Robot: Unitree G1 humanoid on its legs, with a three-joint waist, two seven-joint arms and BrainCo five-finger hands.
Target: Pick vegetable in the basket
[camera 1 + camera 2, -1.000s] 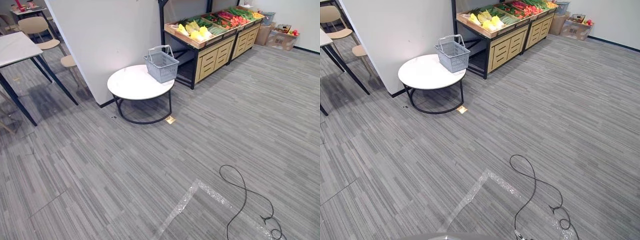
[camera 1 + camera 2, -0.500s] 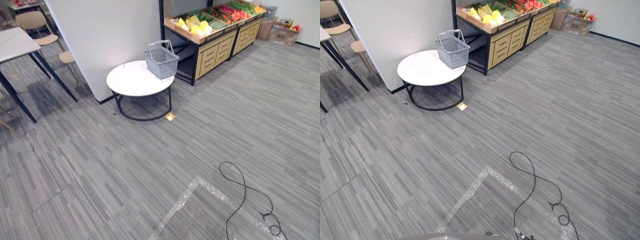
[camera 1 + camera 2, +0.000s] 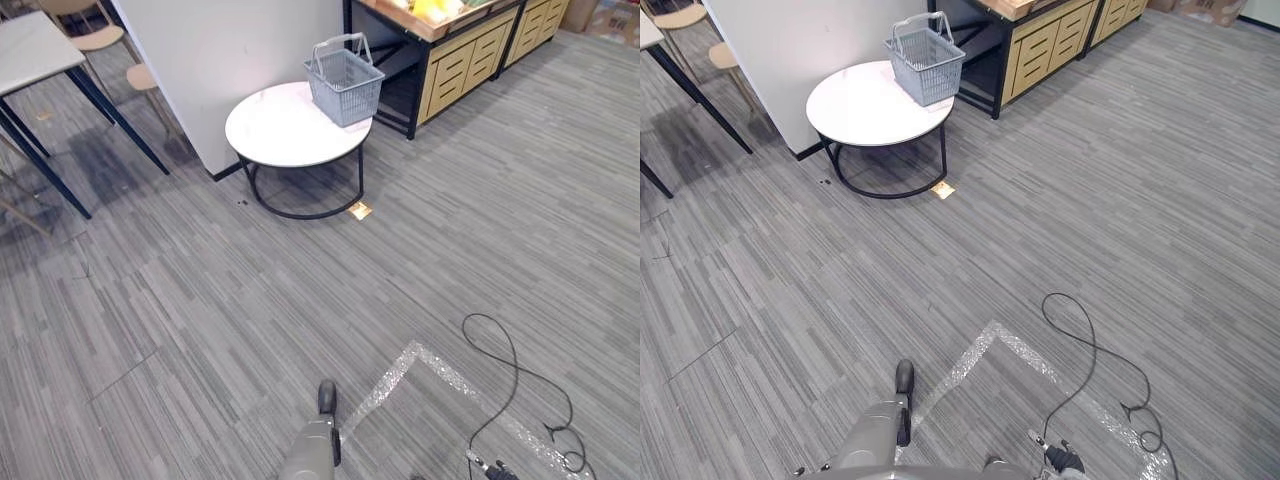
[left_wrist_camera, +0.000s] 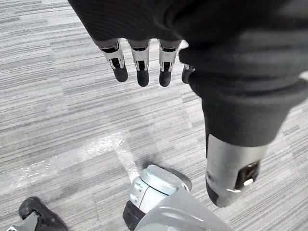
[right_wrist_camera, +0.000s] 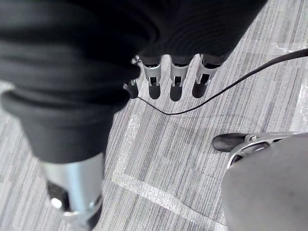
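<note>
Closest in, the left hand (image 4: 142, 68) is seen hanging over grey striped carpet (image 3: 200, 330), fingers straight and loosely spread, thumb apart, and nothing is held. The same is found on the other side: the right hand (image 5: 175, 83) is carried low over the carpet, fingers relaxed in a row, nothing gripped between them and the thumb.

On the floor just ahead, a corner of clear shiny tape (image 3: 402, 368) is laid across the carpet. Further out, a small yellowish floor plate (image 3: 359, 210) is spotted just beside the black ring base of a round white table (image 3: 280, 130).

On that table's far right edge the grey wire basket (image 3: 345, 82) is set upright, its handles raised. What lies inside it cannot be made out.

Just past the basket, a wooden produce stand (image 3: 462, 62) with drawer fronts is lined up along the back, and the yellow vegetables (image 3: 437, 8) are glimpsed in its top tray at the upper edge, well apart from both hands and not in the basket.

To the left of the round table a white partition wall (image 3: 230, 60) is met, and beyond it a dark-legged table (image 3: 30, 55) and a pale chair (image 3: 95, 38) are seen.
</note>
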